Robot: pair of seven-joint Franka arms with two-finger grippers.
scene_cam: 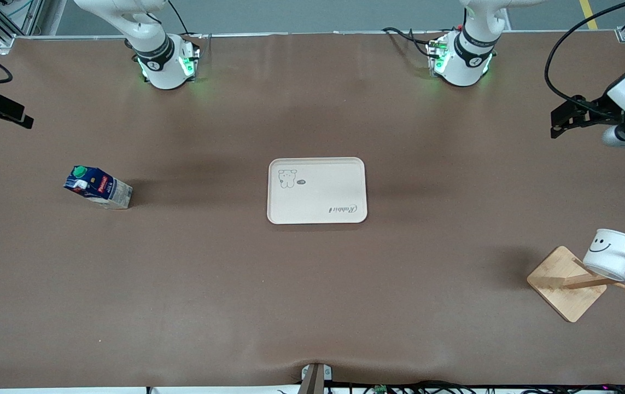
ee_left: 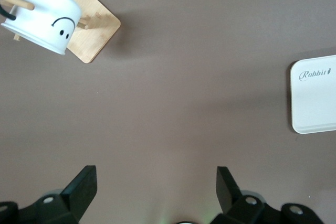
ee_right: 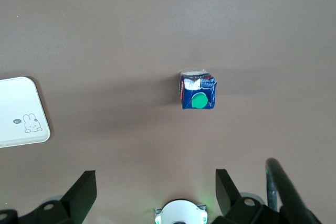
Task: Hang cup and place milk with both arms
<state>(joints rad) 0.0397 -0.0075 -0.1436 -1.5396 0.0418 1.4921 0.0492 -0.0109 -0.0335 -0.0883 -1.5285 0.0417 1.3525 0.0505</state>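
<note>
Farthest from me, the cup [scene_cam: 613, 254] already hangs on the wooden rack [scene_cam: 566, 283]. The milk carton [scene_cam: 98, 187] stands upright on the bench, below my right gripper [ee_right: 152, 192], fingers spread (left gripper [ee_left: 156, 192] spread too, waiting).

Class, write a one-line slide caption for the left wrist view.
Open left gripper over bare brown table; white smiley mug hangs on wooden rack, cream tray at edge.
</note>
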